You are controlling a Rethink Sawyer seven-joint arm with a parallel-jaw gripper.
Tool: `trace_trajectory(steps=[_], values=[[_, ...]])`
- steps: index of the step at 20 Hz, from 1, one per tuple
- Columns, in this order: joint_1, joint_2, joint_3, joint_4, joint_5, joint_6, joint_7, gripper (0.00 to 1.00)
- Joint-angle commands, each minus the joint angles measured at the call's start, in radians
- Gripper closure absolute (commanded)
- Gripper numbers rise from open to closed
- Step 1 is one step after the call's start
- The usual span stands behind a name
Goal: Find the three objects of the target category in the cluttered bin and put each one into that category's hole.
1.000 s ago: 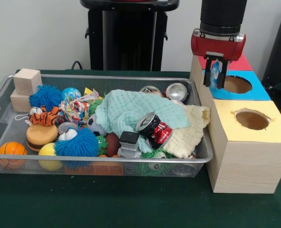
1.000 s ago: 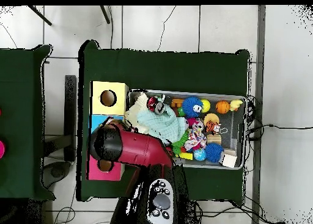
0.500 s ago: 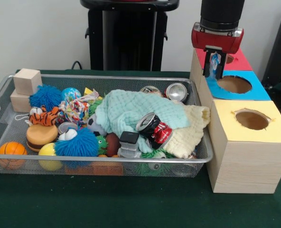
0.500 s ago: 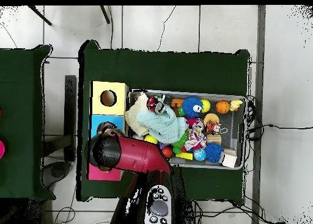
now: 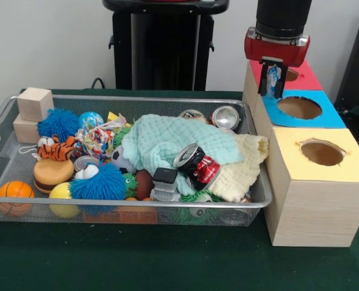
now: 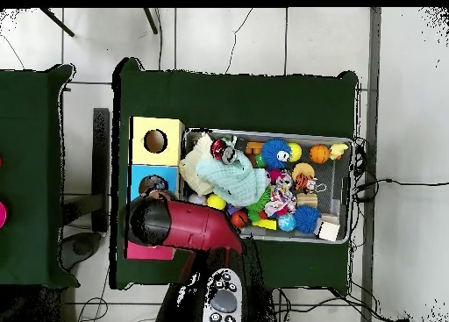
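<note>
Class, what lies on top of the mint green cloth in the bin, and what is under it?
A crushed red can lies on the mint green cloth. A cream cloth shows from beneath its edge. Anything else under it is covered.

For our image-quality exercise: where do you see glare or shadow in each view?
Front view: bright glints on the silver can tops and the wire bin's front rim; the holes in the boxes look dark. Overhead view: the arm hides the red box; no distinct shadows.

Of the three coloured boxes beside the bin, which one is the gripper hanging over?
The blue-topped box, the middle one in the front view. The gripper hangs at its back edge, beside the red-topped box; the yellow-topped box stands nearest the camera.
</note>
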Motion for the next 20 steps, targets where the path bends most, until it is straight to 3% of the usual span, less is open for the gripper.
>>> trace_trajectory(steps=[1,8,20], values=[[0.029,0.078,0.016,0.065,-0.065,0.093,0.112,1.00],[0.074,0.113,0.006,0.021,-0.028,0.103,0.151,1.00],[0.035,0.154,-0.001,-0.101,-0.019,0.187,0.123,1.00]])
